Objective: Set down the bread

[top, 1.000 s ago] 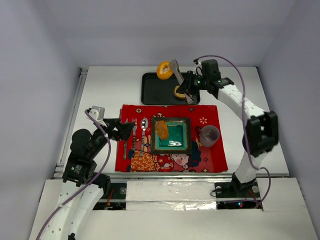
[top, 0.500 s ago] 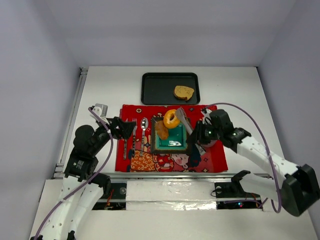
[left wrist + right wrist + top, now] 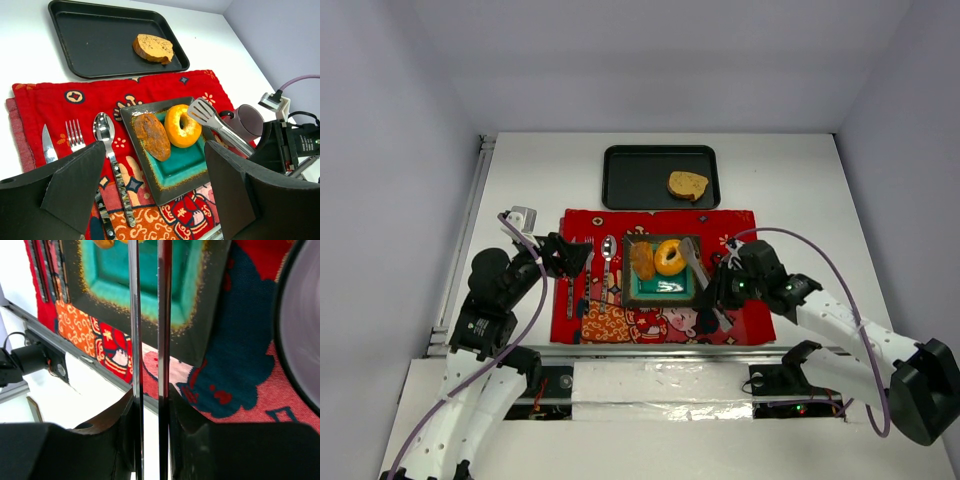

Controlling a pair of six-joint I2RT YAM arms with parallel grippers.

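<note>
Bread, 3 pieces: orange ring doughnut (image 3: 182, 125) and brown roll (image 3: 151, 135) side by side on the teal square plate (image 3: 187, 167); toast slice (image 3: 153, 48) apart on the black tray (image 3: 90, 45). Tongs (image 3: 220, 127), head just beside the ring; handles clamped in the right gripper (image 3: 150, 440). Left gripper (image 3: 155, 150): fingers wide apart, holding nothing, above the red placemat (image 3: 45, 107) with its knife (image 3: 47, 150), fork (image 3: 75, 136) and spoon (image 3: 103, 127).

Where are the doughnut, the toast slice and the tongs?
doughnut (image 3: 172, 132): left wrist view, left of its ring.
toast slice (image 3: 153, 48): left wrist view, middle of top face.
tongs (image 3: 201, 111): left wrist view, slotted head.
</note>
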